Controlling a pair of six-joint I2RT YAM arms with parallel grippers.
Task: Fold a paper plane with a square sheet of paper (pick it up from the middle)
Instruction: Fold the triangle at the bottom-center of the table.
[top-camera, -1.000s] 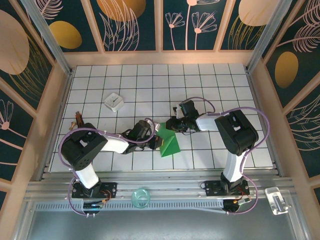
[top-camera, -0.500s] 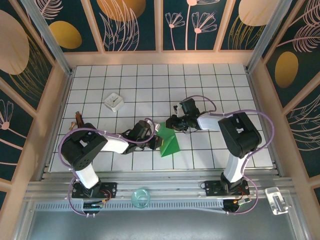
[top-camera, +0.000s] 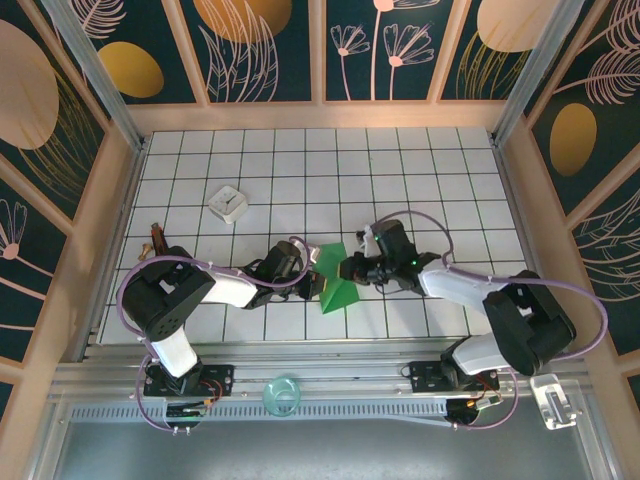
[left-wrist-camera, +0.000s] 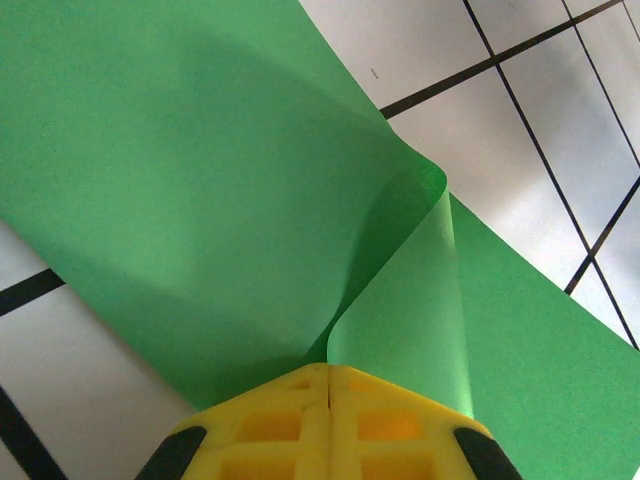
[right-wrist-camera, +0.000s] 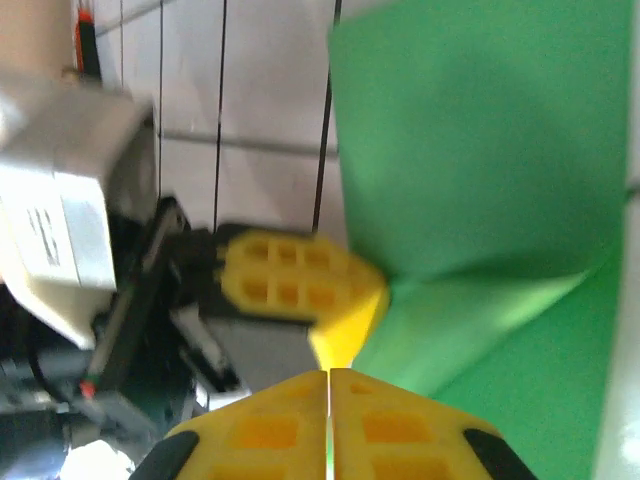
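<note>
The square sheet of paper (top-camera: 338, 291) is bright green, bent into a pointed shape on the tiles between the two arms. In the left wrist view the paper (left-wrist-camera: 200, 200) curls up into a loop that runs into my left gripper (left-wrist-camera: 330, 368), which is shut on it. My right gripper (right-wrist-camera: 329, 372) is also shut, with nothing between its jaws. From above, the left gripper (top-camera: 312, 275) holds the sheet's left side and the right gripper (top-camera: 347, 268) hovers over its right side. The left fingers (right-wrist-camera: 285, 278) show just ahead of the right jaws. A paper plane is out of view.
A small white square box (top-camera: 228, 203) lies on the tiles at the back left. A small brown object (top-camera: 155, 238) sits by the left wall. A clear round piece (top-camera: 281, 393) rests on the front rail. Wooden walls enclose the tiled floor (top-camera: 420, 160).
The right arm has swung towards the near edge, its elbow moving right and down. Its gripper came closer to the left gripper and closed above the paper. The left arm has stayed put.
</note>
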